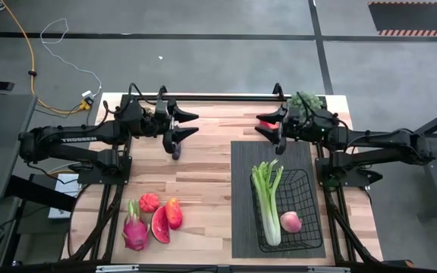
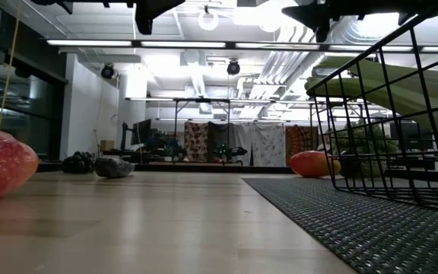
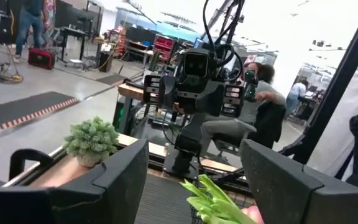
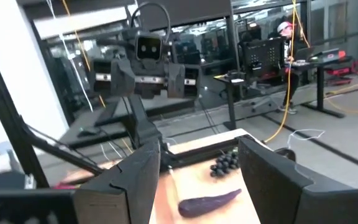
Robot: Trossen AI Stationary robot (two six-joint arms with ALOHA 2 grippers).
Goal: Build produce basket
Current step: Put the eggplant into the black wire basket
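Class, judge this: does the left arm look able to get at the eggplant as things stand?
Probably yes. The left gripper hangs open well above the eggplant, which lies alone on bare table; nothing stands between them.

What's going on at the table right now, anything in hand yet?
Nothing is in hand. Both arms hover at the far side of the table, the left gripper and right gripper open and facing each other. The black wire-mesh basket sits on the dark ribbed mat and already holds the green celery bunch and a peach. The pink dragon fruit, watermelon slice and red-orange mango still lie on the wooden table, and the dark eggplant is below the left gripper.
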